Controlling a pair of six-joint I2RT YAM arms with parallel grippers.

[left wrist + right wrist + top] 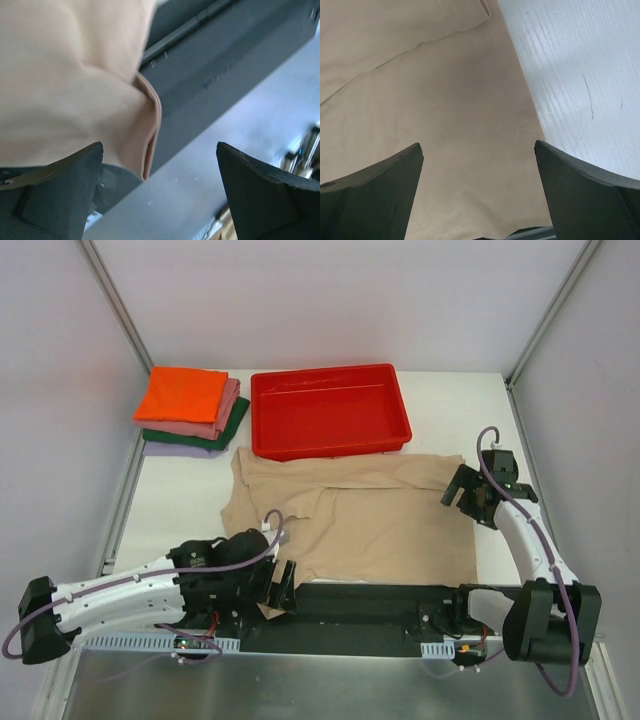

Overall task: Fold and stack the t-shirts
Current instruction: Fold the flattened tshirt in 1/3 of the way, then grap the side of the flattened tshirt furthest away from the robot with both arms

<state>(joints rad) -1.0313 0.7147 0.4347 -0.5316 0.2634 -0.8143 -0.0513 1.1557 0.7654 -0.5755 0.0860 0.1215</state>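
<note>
Beige t-shirt (370,520) lies spread over the middle of the white table (180,505). Its near hem runs along the black base rail (370,605), and its near-left corner droops onto that rail.

The left gripper (283,585) lies low at that corner with its jaws spread wide and released. In the left wrist view a folded lip of the beige cloth (150,125) hangs above the rail, closer to the left finger (55,190) than to the right one. Nothing is pinched between them.

Farther out, the right gripper (458,490) hangs over the shirt's right edge. Its fingers (590,195) are likewise parted, with no cloth between them. The right wrist view shows that edge running straight and flat, with bare white table beside it.

The shirt's left side is rumpled, with one flap folded inward. Bare table shows to its left as far as the side frame, and a narrower strip shows on its right.

The shirt's far edge reaches the near wall of the red tray (330,447); whether they touch I cannot tell.

At the far left, just beside the tray, is a folded stack. An orange shirt (182,393) is on top, then a pink shirt (226,412) and a dark green shirt (234,426), with a lavender shirt (170,449) lowest. A band of bare table separates the stack from the beige shirt.
</note>
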